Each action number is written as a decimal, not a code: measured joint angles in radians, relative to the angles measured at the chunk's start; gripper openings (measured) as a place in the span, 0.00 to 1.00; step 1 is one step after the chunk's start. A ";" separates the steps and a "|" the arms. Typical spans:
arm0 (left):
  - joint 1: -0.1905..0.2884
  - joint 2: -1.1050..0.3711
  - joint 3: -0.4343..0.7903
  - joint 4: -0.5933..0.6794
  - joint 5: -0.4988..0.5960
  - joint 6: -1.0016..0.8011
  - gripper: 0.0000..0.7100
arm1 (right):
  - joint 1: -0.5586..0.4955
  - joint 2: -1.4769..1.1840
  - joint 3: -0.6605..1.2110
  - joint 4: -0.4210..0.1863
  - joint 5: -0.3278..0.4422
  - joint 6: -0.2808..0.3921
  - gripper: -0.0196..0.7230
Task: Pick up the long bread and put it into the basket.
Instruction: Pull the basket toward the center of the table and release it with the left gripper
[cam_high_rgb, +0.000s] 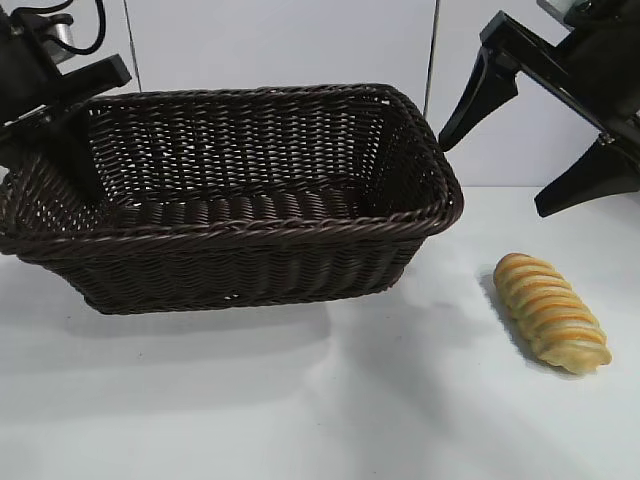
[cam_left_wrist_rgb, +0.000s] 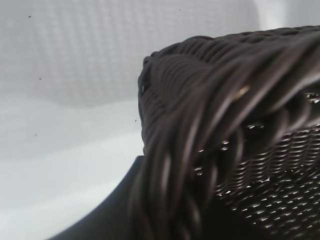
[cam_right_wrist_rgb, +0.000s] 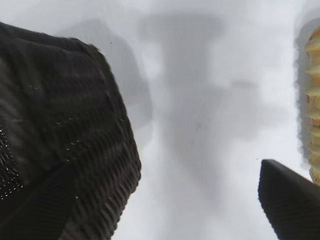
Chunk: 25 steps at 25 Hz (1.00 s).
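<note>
A plain white desk spreads across the foreground, soft shadows falling on its surface; behind its far edge rises a pale wall crossed by two thin dark vertical lines.

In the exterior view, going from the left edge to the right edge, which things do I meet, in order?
Left tool at the basket's left end → basket → long bread on the table. The open right tool hangs above, overlapping both.

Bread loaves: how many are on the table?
1. The long bread lies on the white table, to the right of the basket and outside it. The basket's inside shows no bread.
</note>
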 joint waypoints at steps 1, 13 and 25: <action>-0.010 0.014 -0.006 0.003 -0.002 -0.004 0.14 | 0.002 0.000 0.000 0.016 0.001 0.000 0.96; -0.014 0.117 -0.008 0.000 -0.048 -0.010 0.14 | 0.003 0.000 0.000 0.027 0.000 0.000 0.96; 0.021 0.127 -0.008 -0.004 -0.069 -0.024 0.14 | 0.003 0.000 0.000 0.027 -0.002 0.000 0.96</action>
